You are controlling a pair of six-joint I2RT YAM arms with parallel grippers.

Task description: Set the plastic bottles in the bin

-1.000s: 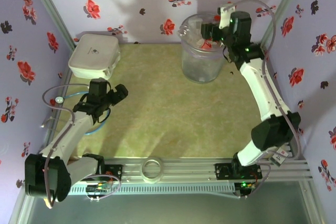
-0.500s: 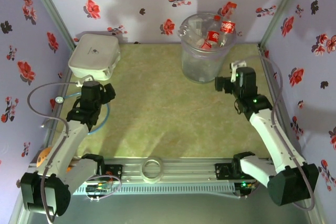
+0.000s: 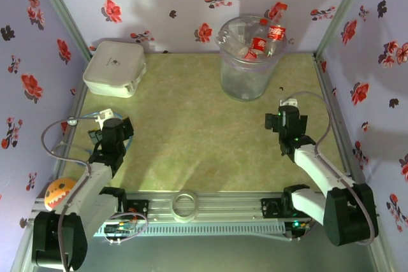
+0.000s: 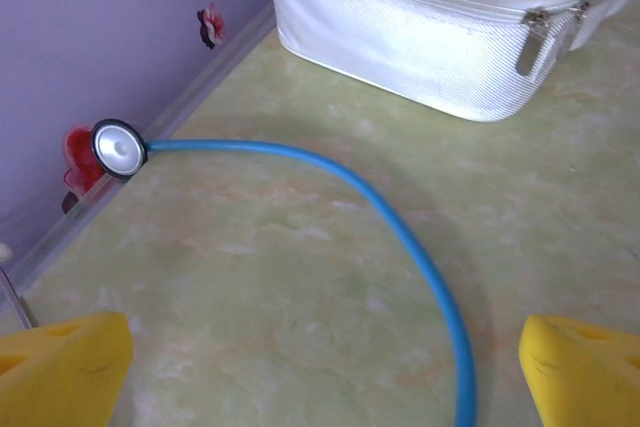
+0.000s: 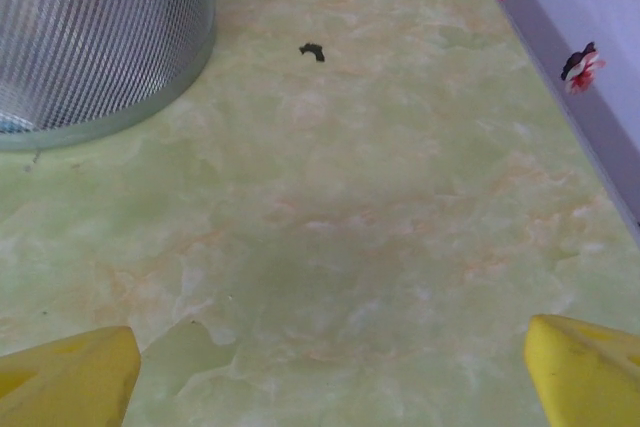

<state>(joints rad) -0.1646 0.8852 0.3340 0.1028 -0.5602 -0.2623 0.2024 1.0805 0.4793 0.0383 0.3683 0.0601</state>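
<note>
red-label bottles [image 3: 258, 44] heaped in translucent bin [image 3: 242, 81], upper right | my left pincer [image 4: 322, 367] and right pincer [image 5: 325, 372] both apart, empty | probably finished: park low, clear of blue stethoscope tube [image 4: 400, 229]

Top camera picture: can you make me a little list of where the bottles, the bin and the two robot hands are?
bin: upright at the far side of the table, near the back wall
plastic bottles: inside the bin, a few red-labelled ones poking above its rim
left gripper: open, holding nothing, above a blue tube
right gripper: open, holding nothing, near the bin's base
white box: far left corner, closed
</note>
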